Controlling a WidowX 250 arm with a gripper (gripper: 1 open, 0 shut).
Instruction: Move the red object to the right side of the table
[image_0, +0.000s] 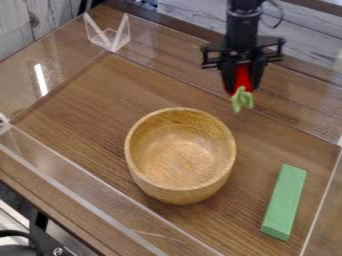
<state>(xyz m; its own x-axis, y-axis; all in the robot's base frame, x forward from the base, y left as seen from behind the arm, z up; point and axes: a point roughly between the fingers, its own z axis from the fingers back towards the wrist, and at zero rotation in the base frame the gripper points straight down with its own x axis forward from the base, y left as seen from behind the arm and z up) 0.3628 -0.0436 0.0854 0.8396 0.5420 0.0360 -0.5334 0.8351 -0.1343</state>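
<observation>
A brown wood-grain counter (80, 110) edged by clear acrylic walls (47, 55) carries 2 things: a wooden bowl (181, 153) near its middle and, right of the bowl, a flat green block (285, 201).

One red object (241, 80), one wooden bowl (181, 154), one green block (283, 201), one table (94, 105).

Bright, even light; acrylic glare; soft blur.
</observation>
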